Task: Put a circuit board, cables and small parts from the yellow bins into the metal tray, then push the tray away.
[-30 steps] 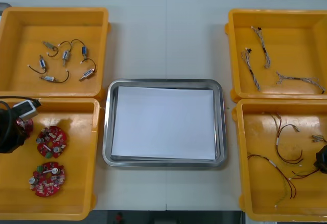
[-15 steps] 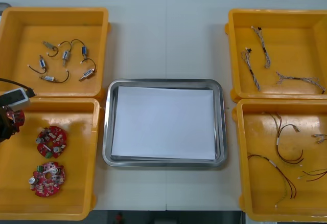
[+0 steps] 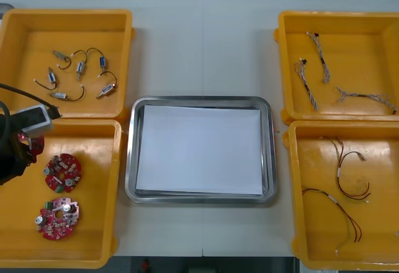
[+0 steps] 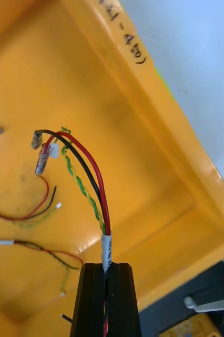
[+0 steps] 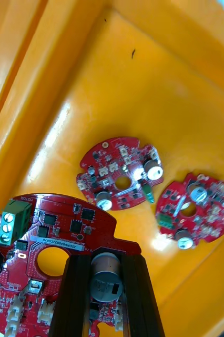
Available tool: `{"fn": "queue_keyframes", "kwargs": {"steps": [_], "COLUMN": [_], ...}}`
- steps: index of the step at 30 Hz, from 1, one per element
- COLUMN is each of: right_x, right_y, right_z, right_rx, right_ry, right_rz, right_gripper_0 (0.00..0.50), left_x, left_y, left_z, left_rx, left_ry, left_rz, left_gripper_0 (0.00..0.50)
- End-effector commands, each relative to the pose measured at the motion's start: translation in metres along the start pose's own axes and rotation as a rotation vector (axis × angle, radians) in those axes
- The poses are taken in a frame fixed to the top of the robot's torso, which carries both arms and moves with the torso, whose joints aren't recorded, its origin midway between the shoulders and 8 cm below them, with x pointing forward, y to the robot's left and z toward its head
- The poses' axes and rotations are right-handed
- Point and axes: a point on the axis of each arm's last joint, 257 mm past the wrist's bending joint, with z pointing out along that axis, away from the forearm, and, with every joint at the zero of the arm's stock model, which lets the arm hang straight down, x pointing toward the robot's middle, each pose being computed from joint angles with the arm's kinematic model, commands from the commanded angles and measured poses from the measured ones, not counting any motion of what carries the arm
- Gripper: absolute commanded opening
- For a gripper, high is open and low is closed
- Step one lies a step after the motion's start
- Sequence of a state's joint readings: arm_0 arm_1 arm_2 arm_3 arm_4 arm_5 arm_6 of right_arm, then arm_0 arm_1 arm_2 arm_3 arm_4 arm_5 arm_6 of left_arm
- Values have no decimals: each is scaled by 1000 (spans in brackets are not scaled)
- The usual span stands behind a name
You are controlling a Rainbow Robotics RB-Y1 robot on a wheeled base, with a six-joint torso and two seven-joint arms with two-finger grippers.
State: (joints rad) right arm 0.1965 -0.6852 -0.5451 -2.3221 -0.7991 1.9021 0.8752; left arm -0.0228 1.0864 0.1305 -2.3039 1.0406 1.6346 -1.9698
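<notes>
Nothing in the metal tray (image 3: pixel 132 161) yet; left hand (image 5: pixel 108 263) grips a circuit board (image 5: pixel 64 231) left of it, right hand (image 4: pixel 107 268) grips a cable (image 4: pixel 93 179) right of it; small parts (image 3: pixel 80 68) and push pending.

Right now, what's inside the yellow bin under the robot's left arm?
Two red circuit boards lie loose on the floor of the yellow bin: the farther board and the nearer board. The left gripper holds a third board above the bin; the floor under it is hidden.

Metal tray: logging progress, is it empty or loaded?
Empty: the metal tray shows only its white inside. Left end effector grips a circuit board over its yellow bin; right end effector grips a cable.
</notes>
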Motion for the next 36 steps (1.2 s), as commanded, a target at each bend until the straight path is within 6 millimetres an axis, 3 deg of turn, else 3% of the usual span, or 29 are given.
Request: {"fn": "queue_keyframes", "kwargs": {"steps": [1,9,18,27,36], "right_x": [-22,-26,-21,-22,-16], "right_y": [23,67,106,130,134], "right_z": [-33,-65,-77,-78,-77], "right_rx": [-38,-119,-151,-150,-155], "right_ry": [-64,-90,-82,-121,-113], "right_rz": [-111,-331,-576,-841,-979], "right_gripper_0": [0,0,0,0,0], "left_x": [-40,-105,-169,-204,-217], "left_y": [-14,-48,-89,-122,-137], "left_z": [-11,-7,-3,4,42], "left_rx": [-5,47,91,112,128], "left_ry": [-46,-121,-189,-211,-214], "left_rz": [-82,-48,-36,-28,-21], "left_gripper_0": [0,1,0,0,0]}}
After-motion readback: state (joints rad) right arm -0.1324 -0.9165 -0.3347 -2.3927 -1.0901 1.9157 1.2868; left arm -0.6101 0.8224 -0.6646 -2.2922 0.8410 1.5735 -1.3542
